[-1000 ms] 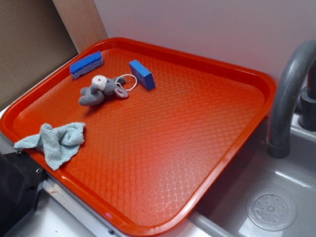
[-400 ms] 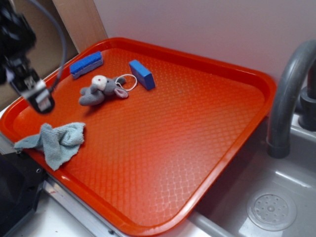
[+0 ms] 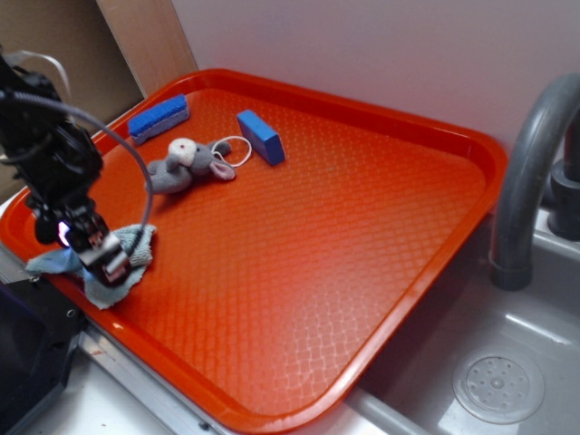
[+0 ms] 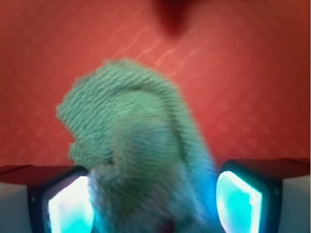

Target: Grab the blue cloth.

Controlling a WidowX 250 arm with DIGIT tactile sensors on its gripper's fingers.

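Note:
The blue cloth (image 3: 138, 245) is a crumpled pale blue-grey rag lying at the near left corner of the red tray (image 3: 317, 236). My gripper (image 3: 91, 249) stands right over it, covering its middle. In the wrist view the cloth (image 4: 131, 136) bulges up between the two lit fingers (image 4: 68, 208), and the gripper (image 4: 153, 204) is open around it. The left pad touches the fabric; a narrow gap shows at the right pad. The tray (image 4: 243, 73) fills the background.
A grey plush mouse (image 3: 186, 165) and two bright blue sponge blocks (image 3: 159, 118) (image 3: 261, 136) lie at the tray's far left. A grey faucet (image 3: 526, 181) and sink drain (image 3: 498, 385) are to the right. A black object sits just off the tray's near left rim.
The arm came into view from the upper left and dropped toward the near left corner, so the gripper now straddles the cloth. The cloth, mouse and sponges have not moved.

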